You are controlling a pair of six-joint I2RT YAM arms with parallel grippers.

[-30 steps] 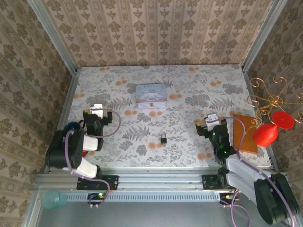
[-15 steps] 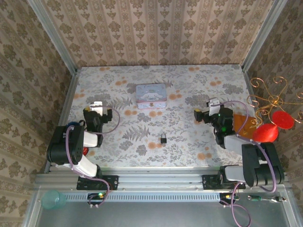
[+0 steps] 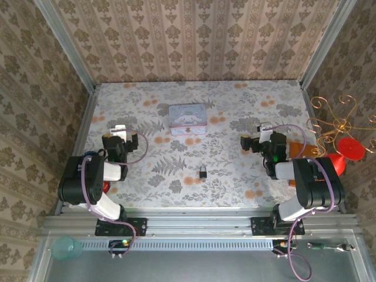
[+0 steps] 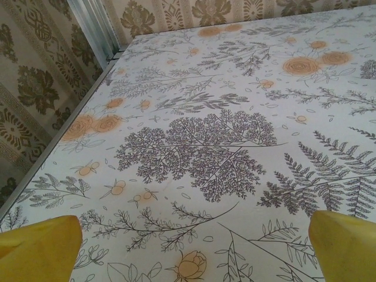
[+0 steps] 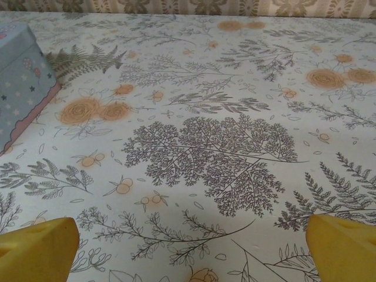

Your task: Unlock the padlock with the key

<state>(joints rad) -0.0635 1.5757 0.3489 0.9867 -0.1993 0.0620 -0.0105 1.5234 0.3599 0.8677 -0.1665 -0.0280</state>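
The padlock (image 3: 202,172), near the middle of the table's near edge, has its shackle pointing toward the far edge. The picture's left edge cuts off the tin box (image 5: 20,76). The right arm (image 3: 311,188) hides part of an orange board (image 3: 298,148) at the table's right edge.

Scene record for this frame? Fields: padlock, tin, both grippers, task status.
padlock: lying on the floral tablecloth, near centre, between the two arms
tin box: pale blue, farther back than the padlock
left gripper: open, empty, over bare cloth on the left
right gripper: open, empty, on the right, tin box to its left
task status: padlock not yet gripped
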